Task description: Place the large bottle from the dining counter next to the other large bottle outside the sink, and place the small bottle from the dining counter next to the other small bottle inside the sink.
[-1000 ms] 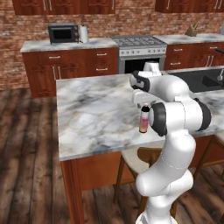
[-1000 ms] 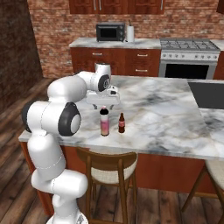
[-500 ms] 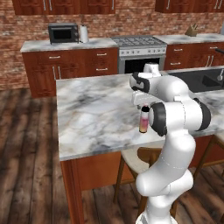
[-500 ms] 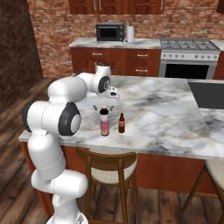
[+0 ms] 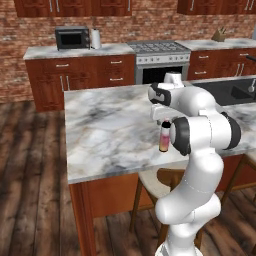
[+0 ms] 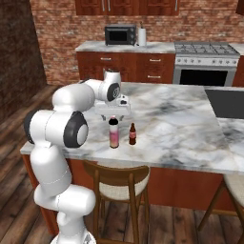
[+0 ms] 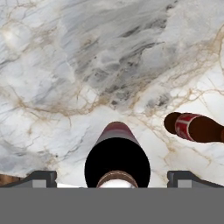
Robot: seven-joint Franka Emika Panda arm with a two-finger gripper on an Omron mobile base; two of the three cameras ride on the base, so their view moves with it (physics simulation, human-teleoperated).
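Note:
The large bottle (image 6: 114,133), pink-bodied with a dark cap, stands upright near the front edge of the dining counter (image 6: 181,119). The small bottle (image 6: 133,134), red-brown, stands just to its right, a little apart. My gripper (image 6: 113,113) hangs open directly above the large bottle's cap, pointing down. In the hand view the large bottle (image 7: 117,162) rises between my two fingertips (image 7: 41,177), with the small bottle (image 7: 194,127) off to the right. In the left base view the large bottle (image 5: 164,136) stands below my gripper (image 5: 162,117). The black sink (image 5: 235,92) lies at the counter's far right.
Wooden stools (image 6: 119,186) are tucked under the counter's front edge. A stove (image 6: 205,62) and a microwave (image 6: 120,35) stand along the brick back wall. The marble top (image 5: 110,125) spreads wide to the left of the bottles.

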